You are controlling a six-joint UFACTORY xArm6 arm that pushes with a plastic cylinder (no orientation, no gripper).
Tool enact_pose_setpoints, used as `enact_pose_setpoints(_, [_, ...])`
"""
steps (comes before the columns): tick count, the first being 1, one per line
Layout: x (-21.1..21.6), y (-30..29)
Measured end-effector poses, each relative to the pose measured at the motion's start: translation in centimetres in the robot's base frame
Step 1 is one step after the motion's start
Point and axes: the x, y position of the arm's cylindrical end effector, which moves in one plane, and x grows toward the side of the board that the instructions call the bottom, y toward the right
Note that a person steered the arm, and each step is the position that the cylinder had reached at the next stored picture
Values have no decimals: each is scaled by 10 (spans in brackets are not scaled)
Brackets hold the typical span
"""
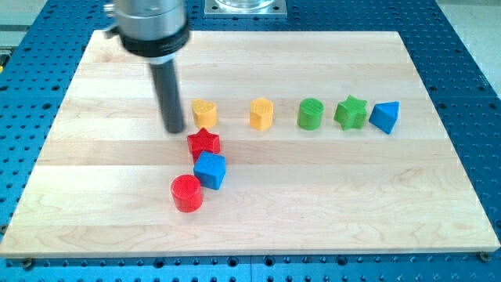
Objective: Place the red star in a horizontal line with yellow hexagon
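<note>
The red star (203,143) lies left of the board's middle, touching the blue cube (210,170) below it. The yellow hexagon (261,113) stands above and to the right of the star, in a row of blocks across the board's middle. A yellow heart-like block (204,113) stands just above the star, at the left end of that row. My tip (174,129) is on the board just left of the yellow heart-like block and up-left of the red star, a small gap away from both.
The row goes on to the right with a green cylinder (310,113), a green star (351,113) and a blue triangle (384,117). A red cylinder (186,193) stands down-left of the blue cube. The wooden board (94,180) lies on a blue perforated table.
</note>
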Motion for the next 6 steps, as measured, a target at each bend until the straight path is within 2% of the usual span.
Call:
enact_pose_setpoints(1, [0,97])
enact_pose_setpoints(2, [28,140])
enact_pose_setpoints(3, [65,108])
enact_pose_setpoints(5, [40,-15])
enact_pose_setpoints(6, [51,-43])
